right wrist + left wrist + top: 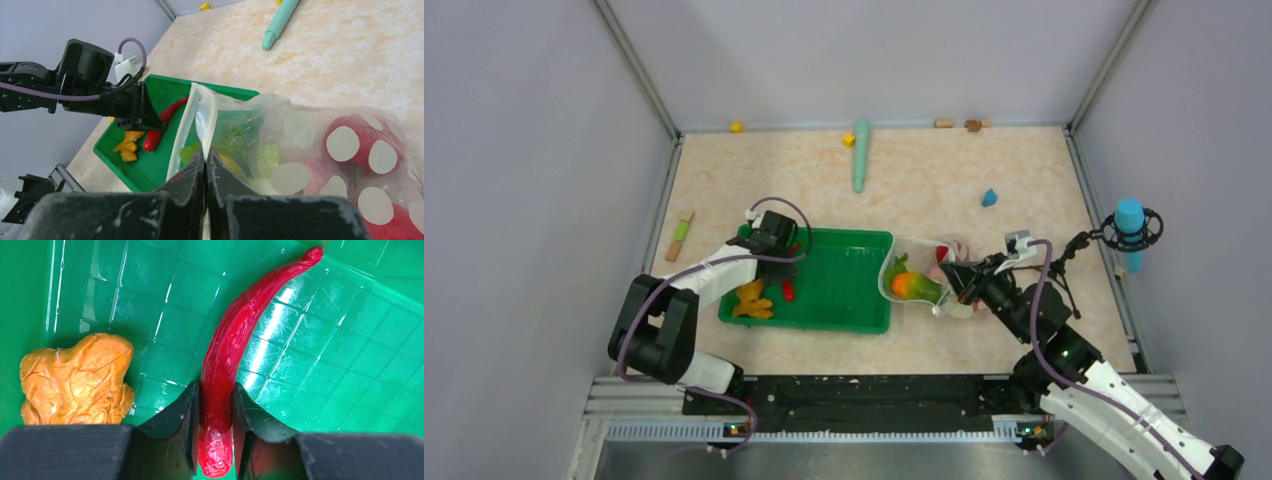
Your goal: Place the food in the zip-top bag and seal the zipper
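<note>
Looking outward from the arm bases, I take the green tray as my landmark for every position below.

**Containers.**
(a) The yellow-orange bunch lies on the tray floor at the near-left corner. The red chili lies just to its right. My left gripper reaches down into the tray's left part and is clamped on the chili. In the left wrist view one finger presses each side of the chili's thick end, and the thin tip curves away across the floor.

(b) The zip-top bag lies at the tray's right edge. Its gaping mouth faces the tray and overlaps that rim in the top view. My right gripper is pinched tight on the mouth edge, and the zipper runs down between its fingers. Inside the bag I see the orange-green mango and the green leaf. In the right wrist view, the red tomatoes show behind the white dots.

**Hidden or unclear.**
- The right wrist view's corner cuts off a further red shape in the bag.
- A pale shape at the bag's side away from the tray is too blurred for me to name.
- I cannot tell which lip of the mouth is pinched.

**Beyond the tray's far edge.** The teal stick lies with a yellow block just beside it. A blue block sits far-right of the tray.
</note>
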